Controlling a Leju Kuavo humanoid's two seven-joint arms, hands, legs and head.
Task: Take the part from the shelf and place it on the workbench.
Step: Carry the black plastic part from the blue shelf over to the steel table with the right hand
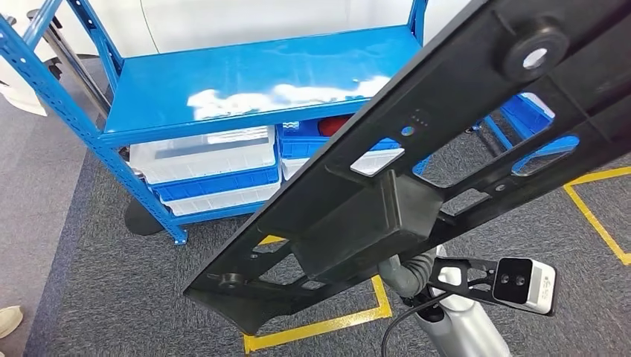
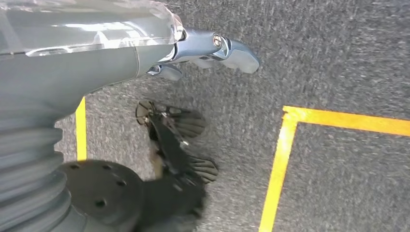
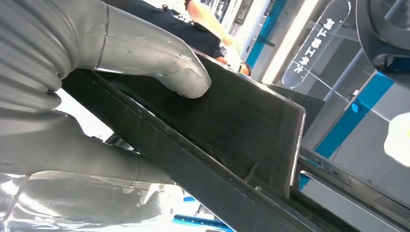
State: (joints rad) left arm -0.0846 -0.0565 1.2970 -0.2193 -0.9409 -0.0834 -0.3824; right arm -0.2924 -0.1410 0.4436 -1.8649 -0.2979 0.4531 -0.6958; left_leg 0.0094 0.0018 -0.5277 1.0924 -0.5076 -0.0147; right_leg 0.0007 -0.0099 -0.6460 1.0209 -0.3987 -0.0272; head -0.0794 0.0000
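one part, between right fingers

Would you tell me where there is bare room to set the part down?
The blue shelf's top deck is bare. The carpet left of the yellow tape is bare too. Under the deck, bins crowd the space. The right hand grips the part.
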